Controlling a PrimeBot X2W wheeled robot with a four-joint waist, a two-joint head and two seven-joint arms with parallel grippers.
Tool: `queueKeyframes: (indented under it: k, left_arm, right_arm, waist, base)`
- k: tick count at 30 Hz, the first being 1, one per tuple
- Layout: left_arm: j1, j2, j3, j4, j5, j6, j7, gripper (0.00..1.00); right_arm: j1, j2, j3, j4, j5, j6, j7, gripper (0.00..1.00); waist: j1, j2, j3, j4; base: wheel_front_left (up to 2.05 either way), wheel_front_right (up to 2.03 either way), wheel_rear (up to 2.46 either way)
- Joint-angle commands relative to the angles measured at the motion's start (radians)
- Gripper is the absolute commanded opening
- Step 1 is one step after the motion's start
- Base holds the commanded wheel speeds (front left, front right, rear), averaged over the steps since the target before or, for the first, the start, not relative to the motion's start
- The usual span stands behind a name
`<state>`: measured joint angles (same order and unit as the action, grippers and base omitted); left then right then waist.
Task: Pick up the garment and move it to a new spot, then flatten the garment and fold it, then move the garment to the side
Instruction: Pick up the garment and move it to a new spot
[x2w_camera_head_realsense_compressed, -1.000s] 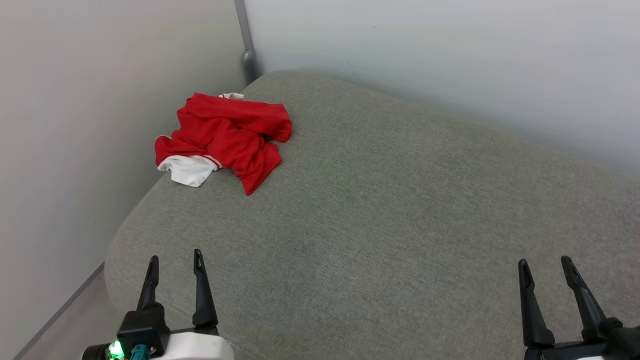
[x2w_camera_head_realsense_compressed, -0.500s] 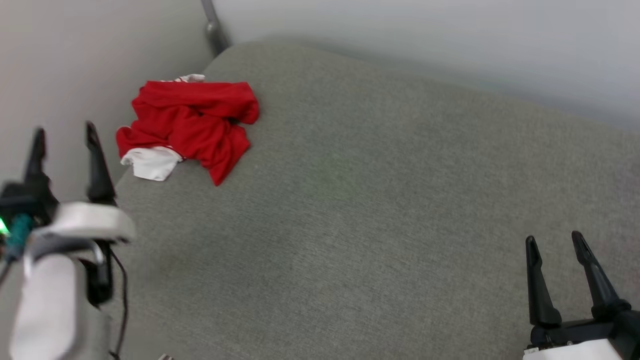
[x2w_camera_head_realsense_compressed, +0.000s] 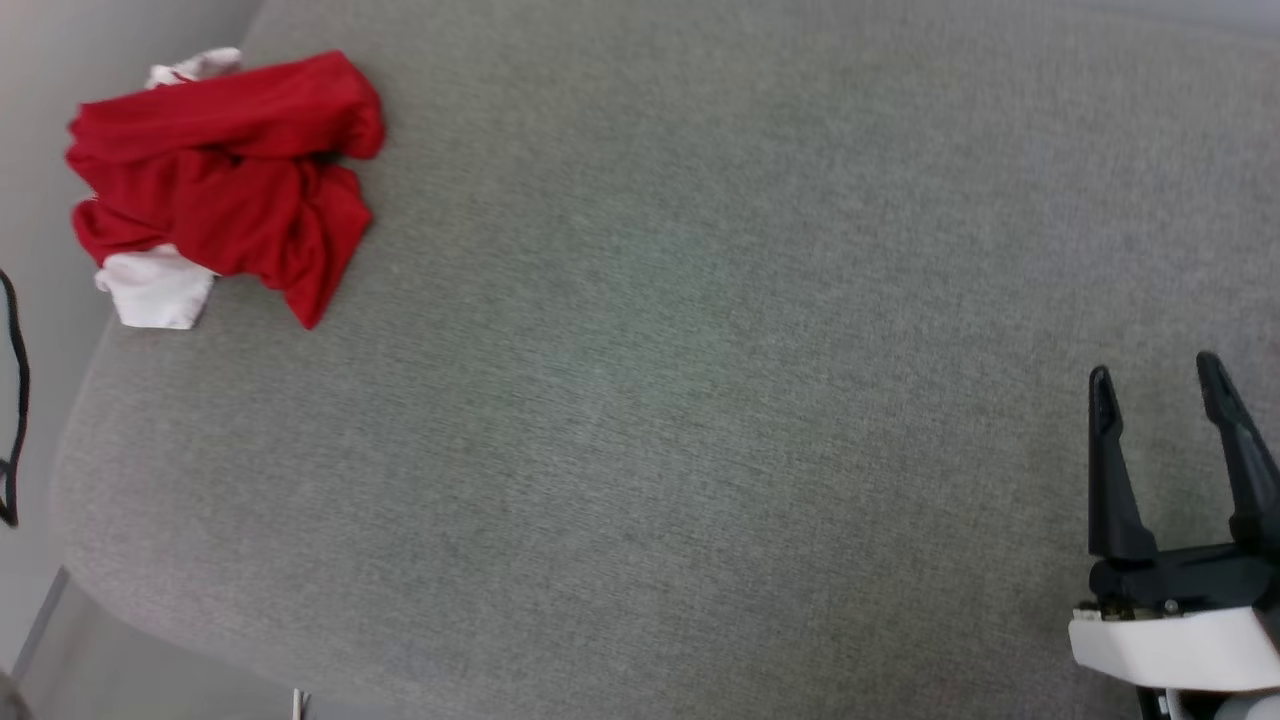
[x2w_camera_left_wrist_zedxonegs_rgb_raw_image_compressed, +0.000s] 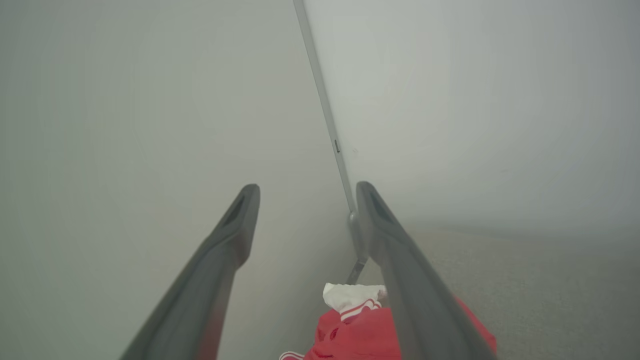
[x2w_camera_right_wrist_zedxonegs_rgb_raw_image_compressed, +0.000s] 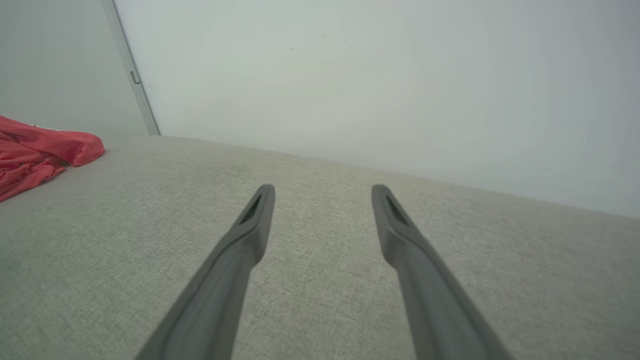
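Garment (x2w_camera_head_realsense_compressed: 225, 190) at the cushion's (x2w_camera_head_realsense_compressed: 640, 420) left edge

In the head view the garment lies on the cushion at 10 o'clock, and the right gripper (x2w_camera_head_realsense_compressed: 1155, 368) stands over the cushion at 4 o'clock, well apart from it. In the left wrist view the garment lies at 6 o'clock below the left gripper (x2w_camera_left_wrist_zedxonegs_rgb_raw_image_compressed: 307, 191), with the wall post (x2w_camera_left_wrist_zedxonegs_rgb_raw_image_compressed: 325, 115) behind at 12 o'clock.

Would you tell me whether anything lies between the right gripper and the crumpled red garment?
Nothing visible does. Only bare grey cushion stretches between the open right gripper, at the near right, and the garment at the far left.
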<state>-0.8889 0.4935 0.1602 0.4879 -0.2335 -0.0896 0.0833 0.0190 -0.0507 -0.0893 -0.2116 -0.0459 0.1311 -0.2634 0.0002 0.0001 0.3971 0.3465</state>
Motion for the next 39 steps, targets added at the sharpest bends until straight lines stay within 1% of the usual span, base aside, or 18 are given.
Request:
queueKeyframes:
  k: [1,4,7,10,11,13,15,19,21,22,26,30,31,32,39]
  left_arm:
    - [-0.036,0.015,-0.006,0.019,-0.023,-0.012,0.055,1.0]
    - [-0.09,0.049,-0.026,0.079,-0.082,-0.03,0.223,1.0]
    - [-0.133,0.09,-0.059,0.112,-0.134,-0.037,0.358,1.0]
    - [-0.135,0.114,-0.127,0.119,-0.212,-0.038,0.487,1.0]
    - [-0.135,0.114,-0.127,0.119,-0.212,-0.038,0.487,1.0]
    - [-0.122,0.149,-0.172,0.114,-0.276,-0.038,0.572,1.0]
    - [-0.111,0.181,-0.204,0.108,-0.33,-0.038,0.633,1.0]
    - [-0.079,0.207,-0.276,0.102,-0.422,-0.038,0.734,1.0]
    - [-0.071,0.227,-0.302,0.103,-0.455,-0.038,0.768,1.0]
    - [-0.064,0.227,-0.314,0.107,-0.469,-0.038,0.782,1.0]
    - [-0.038,0.225,-0.392,0.121,-0.485,-0.038,0.813,1.0]
    - [-0.038,0.229,-0.447,0.142,-0.493,-0.038,0.802,1.0]
    - [-0.041,0.233,-0.457,0.146,-0.498,-0.038,0.798,0.02]
    - [-0.046,0.239,-0.466,0.147,-0.503,-0.038,0.794,0.0]
    - [-0.109,0.322,-0.502,0.124,-0.521,-0.038,0.746,0.0]
  right_arm:
    - [-0.025,0.001,-0.003,-0.015,-0.009,-0.001,-0.002,1.0]
    - [-0.052,0.001,-0.012,-0.04,-0.02,-0.001,-0.002,1.0]
    - [-0.069,0.001,-0.016,-0.065,-0.029,-0.001,-0.002,1.0]
    - [-0.085,0.001,-0.017,-0.088,-0.041,-0.001,-0.002,1.0]
    - [-0.085,0.001,-0.017,-0.088,-0.041,-0.001,-0.002,1.0]
    - [-0.09,0.001,-0.018,-0.106,-0.046,-0.001,-0.002,1.0]
    - [-0.101,0.001,-0.02,-0.124,-0.052,-0.001,-0.002,1.0]
    - [-0.111,0.001,-0.025,-0.155,-0.065,-0.001,-0.002,1.0]
    - [-0.12,0.001,-0.025,-0.168,-0.069,-0.001,-0.002,1.0]
    - [-0.123,0.001,-0.025,-0.173,-0.071,-0.001,-0.002,1.0]
    - [-0.127,0.001,-0.023,-0.182,-0.079,-0.001,-0.002,1.0]
    - [-0.132,0.001,-0.023,-0.18,-0.082,-0.001,-0.001,1.0]
    - [-0.132,0.001,-0.023,-0.178,-0.083,-0.001,-0.001,1.0]
    - [-0.131,0.001,-0.025,-0.175,-0.084,-0.001,-0.001,1.0]
    - [-0.118,0.001,-0.019,-0.143,-0.06,-0.001,-0.002,1.0]
  waist:
    - [-0.0002,-0.0001,0.081,-0.041]
    - [-0.0002,-0.0001,0.13,-0.055]
    - [-0.0002,-0.0001,0.176,-0.069]
    - [-0.0002,-0.0001,0.218,-0.084]
    - [-0.0002,-0.0001,0.218,-0.084]
    - [-0.0002,-0.0001,0.245,-0.093]
    - [-0.0002,-0.0001,0.272,-0.101]
    - [-0.0002,-0.0001,0.315,-0.109]
    - [-0.0002,-0.0001,0.333,-0.111]
    - [-0.0002,-0.0001,0.34,-0.111]
    - [-0.0002,-0.0001,0.359,-0.112]
    - [-0.0002,-0.0001,0.362,-0.112]
    - [-0.0002,-0.0001,0.359,-0.112]
    - [-0.0002,-0.0001,0.355,-0.111]
    - [-0.0002,-0.0001,0.277,-0.111]
  base:
    - [0.0,0.0,0.0]
    - [0.0,0.0,0.0]
    - [0.0,0.0,0.0]
    - [0.0,0.0,0.0]
    - [0.0,0.0,0.0]
    - [0.0,0.0,0.0]
    - [0.0,0.0,0.0]
    - [0.0,0.0,0.0]
    - [0.0,0.0,0.0]
    - [0.0,0.0,0.0]
    - [0.0,0.0,0.0]
    - [0.0,0.0,0.0]
    - [0.0,0.0,0.0]
    - [0.0,0.0,0.0]
    - [0.0,0.0,0.0]
